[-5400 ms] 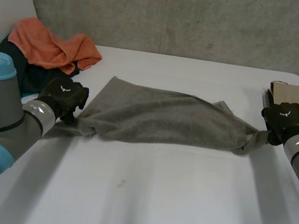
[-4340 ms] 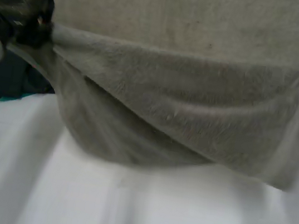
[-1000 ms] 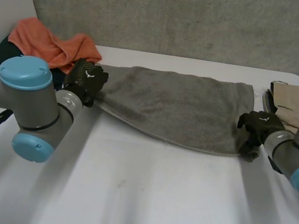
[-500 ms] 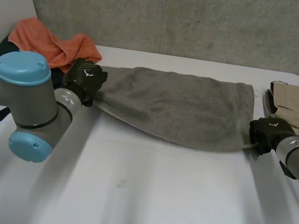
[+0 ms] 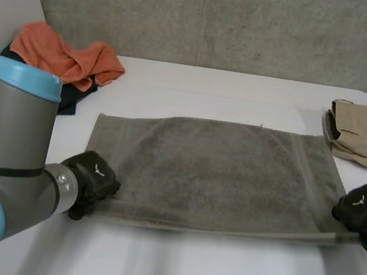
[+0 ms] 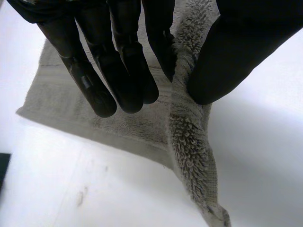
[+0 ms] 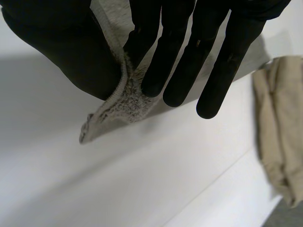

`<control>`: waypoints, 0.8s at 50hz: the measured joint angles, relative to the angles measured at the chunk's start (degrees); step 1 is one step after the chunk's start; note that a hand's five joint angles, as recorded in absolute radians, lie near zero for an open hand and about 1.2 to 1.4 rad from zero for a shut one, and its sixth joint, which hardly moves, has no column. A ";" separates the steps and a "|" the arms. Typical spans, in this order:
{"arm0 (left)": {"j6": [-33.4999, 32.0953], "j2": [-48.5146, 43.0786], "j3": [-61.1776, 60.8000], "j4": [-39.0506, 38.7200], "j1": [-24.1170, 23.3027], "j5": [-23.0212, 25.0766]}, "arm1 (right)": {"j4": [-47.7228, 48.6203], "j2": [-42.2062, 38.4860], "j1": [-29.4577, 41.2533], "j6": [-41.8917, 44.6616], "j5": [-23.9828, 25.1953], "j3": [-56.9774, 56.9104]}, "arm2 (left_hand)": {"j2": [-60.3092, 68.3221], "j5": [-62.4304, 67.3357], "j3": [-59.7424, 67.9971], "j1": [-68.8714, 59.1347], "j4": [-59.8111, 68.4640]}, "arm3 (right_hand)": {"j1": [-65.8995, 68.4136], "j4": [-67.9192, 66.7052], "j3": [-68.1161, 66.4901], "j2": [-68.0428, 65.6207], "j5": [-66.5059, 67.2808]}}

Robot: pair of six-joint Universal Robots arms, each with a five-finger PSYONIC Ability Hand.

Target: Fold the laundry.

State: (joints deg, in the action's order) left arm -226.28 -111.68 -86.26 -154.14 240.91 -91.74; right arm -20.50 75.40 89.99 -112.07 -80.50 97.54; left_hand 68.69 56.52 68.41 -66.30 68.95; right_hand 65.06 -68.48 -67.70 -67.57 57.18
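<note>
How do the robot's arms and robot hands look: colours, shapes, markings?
The left arm is a thick grey cylinder with light-blue caps and a silvery wrist. The left robot hand and the right robot hand are black, with rounded fingertips and a small white mark on each back.

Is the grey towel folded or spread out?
Spread out: the grey towel is stretched out with its near edge held above the table, left hand and right hand each pinching a near corner.
</note>
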 measured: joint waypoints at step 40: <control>-3.38 -51.62 78.41 -5.87 1.51 -1.13 | 39.23 -49.24 13.87 -16.32 -12.66 -56.74 | -50.81 -48.20 -50.42 52.69 -51.09 | -52.08 54.86 54.68 54.75 -53.99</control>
State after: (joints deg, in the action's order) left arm -229.66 -163.30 -7.85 -160.01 242.43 -92.87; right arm 18.73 26.16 103.86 -128.39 -93.17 40.80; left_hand 17.89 8.31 18.00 -13.61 17.85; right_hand 12.98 -13.62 -13.02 -12.83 3.20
